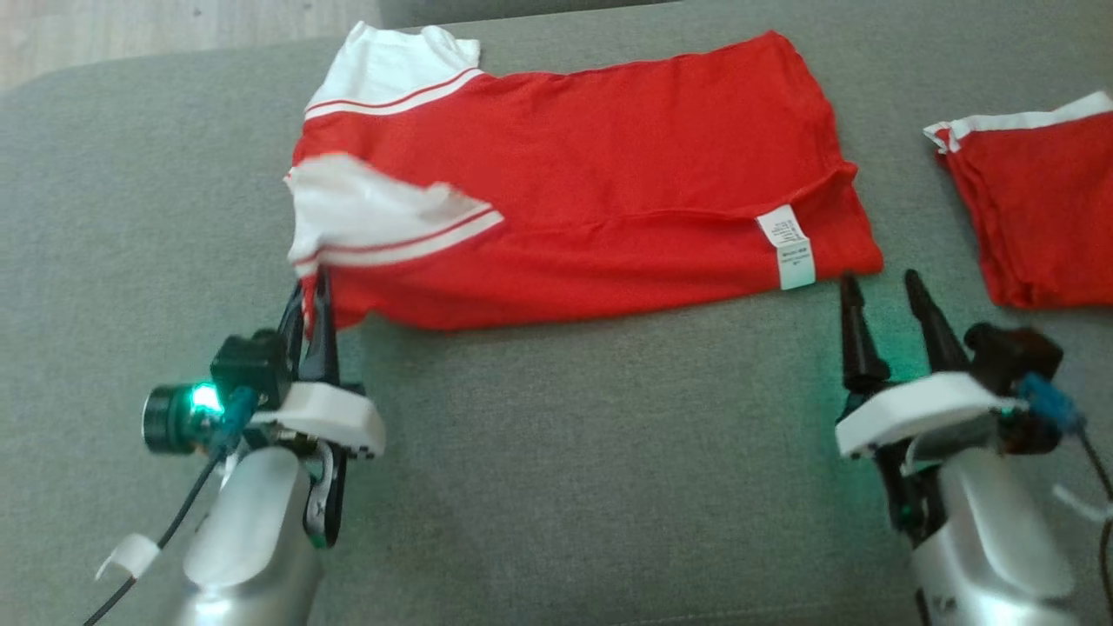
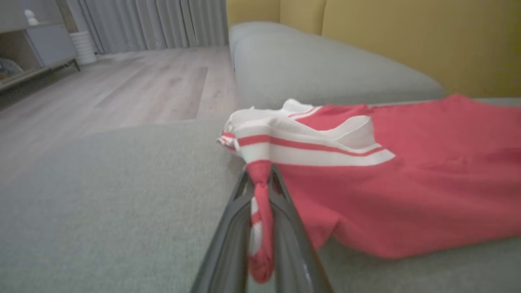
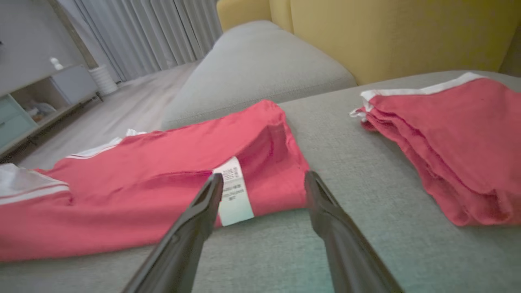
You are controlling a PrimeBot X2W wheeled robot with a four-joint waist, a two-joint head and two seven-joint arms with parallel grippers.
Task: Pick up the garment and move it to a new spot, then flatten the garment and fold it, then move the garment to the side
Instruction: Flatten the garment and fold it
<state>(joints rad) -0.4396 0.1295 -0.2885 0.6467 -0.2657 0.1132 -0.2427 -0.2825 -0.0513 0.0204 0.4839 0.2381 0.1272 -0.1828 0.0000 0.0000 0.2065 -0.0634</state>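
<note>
Head view: the red shirt (image 1: 591, 174) lies on the grey couch (image 1: 565, 452), with the left gripper (image 1: 315, 296) and right gripper (image 1: 880, 283) by its two near corners, likely so both ends can lift together. Left wrist view: the left one squeezes the shirt's striped corner tight. Right wrist view: the right one stands wide apart by the white tag (image 3: 235, 195), grabbing nothing.

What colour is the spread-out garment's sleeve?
The sleeve is white with a thin red stripe; head view shows it best.

The garment (image 1: 609, 174) lay across the sofa (image 1: 565, 478), the left hand (image 1: 315, 291) at its near left corner, the right hand (image 1: 880, 285) just before its near right corner, by the label (image 1: 787, 248). A second garment (image 1: 1035, 217) lay well apart on the right.
</note>
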